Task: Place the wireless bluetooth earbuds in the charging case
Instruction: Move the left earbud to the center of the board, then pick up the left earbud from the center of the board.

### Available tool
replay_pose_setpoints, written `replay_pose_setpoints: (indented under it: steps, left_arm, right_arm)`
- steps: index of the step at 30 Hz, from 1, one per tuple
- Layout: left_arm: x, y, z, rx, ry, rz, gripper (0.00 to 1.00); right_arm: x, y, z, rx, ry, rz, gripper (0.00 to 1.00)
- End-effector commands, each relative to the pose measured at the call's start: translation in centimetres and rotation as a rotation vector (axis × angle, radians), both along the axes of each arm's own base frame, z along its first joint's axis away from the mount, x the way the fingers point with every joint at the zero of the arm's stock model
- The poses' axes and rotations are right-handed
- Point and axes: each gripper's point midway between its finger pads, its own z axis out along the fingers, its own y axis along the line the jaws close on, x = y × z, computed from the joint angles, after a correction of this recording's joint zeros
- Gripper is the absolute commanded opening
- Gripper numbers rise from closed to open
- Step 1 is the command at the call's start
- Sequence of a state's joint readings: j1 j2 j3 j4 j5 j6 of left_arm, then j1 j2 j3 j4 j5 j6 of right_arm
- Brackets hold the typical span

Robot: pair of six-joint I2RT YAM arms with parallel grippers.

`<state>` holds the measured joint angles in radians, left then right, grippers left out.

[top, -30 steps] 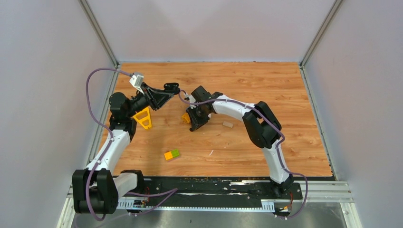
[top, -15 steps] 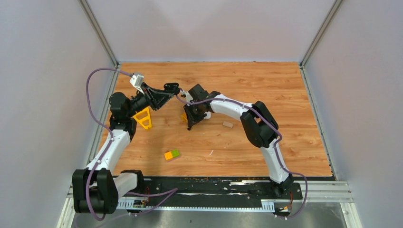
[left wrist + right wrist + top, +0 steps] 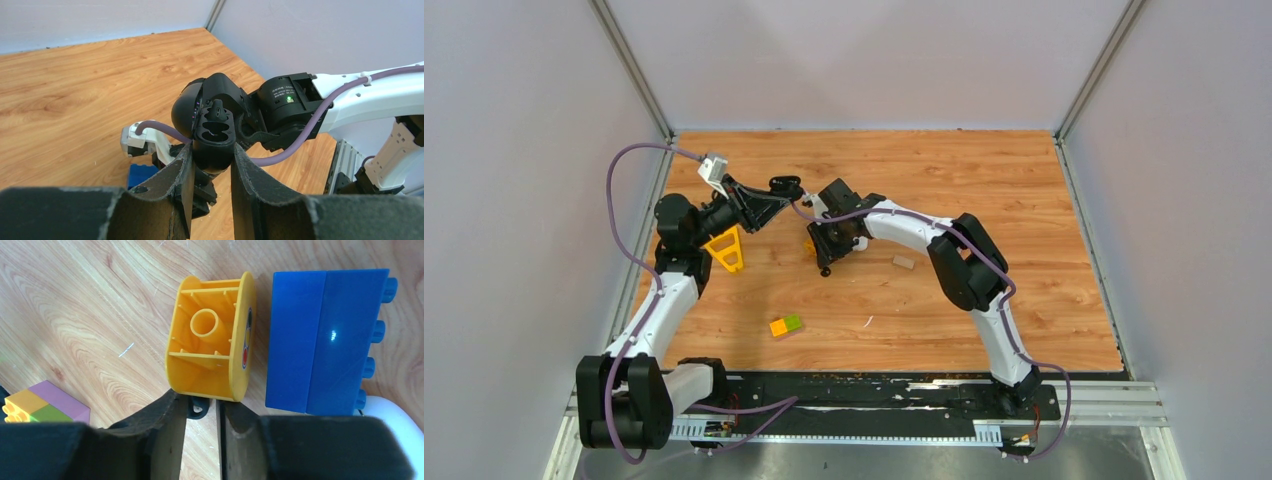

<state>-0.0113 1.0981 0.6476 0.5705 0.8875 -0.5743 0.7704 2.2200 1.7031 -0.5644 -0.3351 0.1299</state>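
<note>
Above wooden worktop [image 3: 1024, 250], left end effector [image 3: 212, 150] holds charging case [image 3: 214, 127] open-side up for loading; right end effector [image 3: 202, 405] straddles black earbud [image 3: 196, 410], grip unclear.

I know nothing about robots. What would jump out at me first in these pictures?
The left gripper holds a black charging case up off the wooden table, its two wells open to view. Low over it, the right gripper has what looks like a tiny black earbud between its fingertips, next to a yellow block and a blue block.
</note>
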Motion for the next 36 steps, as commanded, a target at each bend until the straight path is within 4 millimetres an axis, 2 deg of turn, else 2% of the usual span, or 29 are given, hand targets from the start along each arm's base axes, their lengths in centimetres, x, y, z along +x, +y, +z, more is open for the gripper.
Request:
replay_pose_setpoints:
  steps: [1, 6, 12, 16, 28, 36]
  left_arm:
    - [0.5, 0.3, 1.3, 0.005, -0.05, 0.013, 0.0]
    - [0.5, 0.3, 1.6, 0.004, -0.054, 0.013, 0.0]
    - [0.6, 0.3, 1.2, 0.002, -0.043, 0.015, 0.0]
    - [0.7, 0.3, 1.3, 0.003, -0.045, 0.013, 0.0]
    - [0.6, 0.3, 1.0, 0.007, -0.038, 0.015, 0.0]
    - [0.7, 0.4, 1.0, 0.008, -0.035, 0.017, 0.0]
  right_arm:
    - [1.1, 0.8, 3.2, 0.03, -0.067, -0.022, 0.3]
    - [-0.6, -1.0, 2.7, -0.016, -0.009, -0.053, 0.32]
    - [-0.5, -1.6, 4.2, 0.056, 0.02, -0.079, 0.33]
    - [-0.6, -2.0, 4.2, 0.058, 0.036, -0.092, 0.32]
    - [-1.1, -1.4, 1.5, 0.033, 0.106, -0.083, 0.28]
    - [-1.1, -1.0, 0.6, 0.015, 0.103, -0.084, 0.26]
